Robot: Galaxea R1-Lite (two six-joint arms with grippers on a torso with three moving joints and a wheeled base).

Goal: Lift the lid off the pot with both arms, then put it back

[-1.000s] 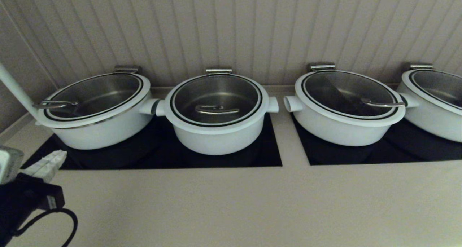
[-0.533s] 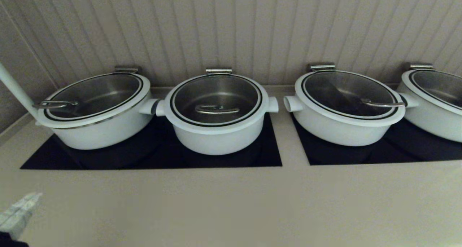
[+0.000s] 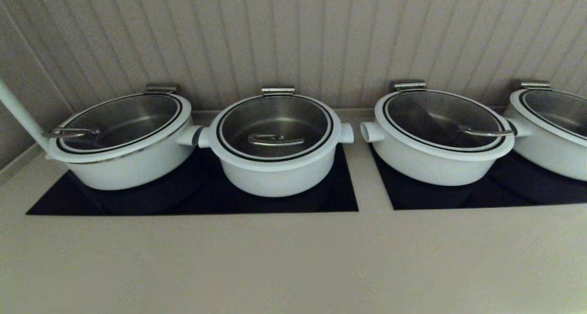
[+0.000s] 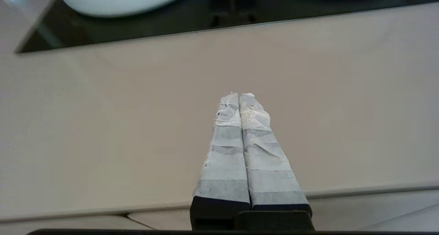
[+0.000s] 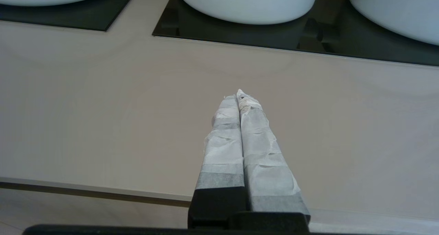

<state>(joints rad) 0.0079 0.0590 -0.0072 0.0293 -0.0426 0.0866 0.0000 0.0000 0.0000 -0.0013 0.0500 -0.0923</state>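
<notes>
The pot (image 3: 275, 179) is round and white with two stubby side handles and stands second from the left on a black hob. The lid (image 3: 275, 156) sits flat on it, glass with a broad white rim and a curved steel handle (image 3: 276, 140) at its centre. Neither arm shows in the head view. My left gripper (image 4: 239, 95) is shut and empty above the beige counter near its front edge. My right gripper (image 5: 239, 95) is also shut and empty above the counter, in front of the right hob.
A wider white pan (image 3: 133, 167) stands left of the pot and two more (image 3: 435, 167) (image 3: 550, 153) stand on the right hob. The beige counter (image 3: 293, 259) runs along the front. A ribbed wall (image 3: 293, 34) rises close behind the pans.
My left gripper has pulled back and down from the lower left of the head view and is now out of it. The pots and lids have not moved.
</notes>
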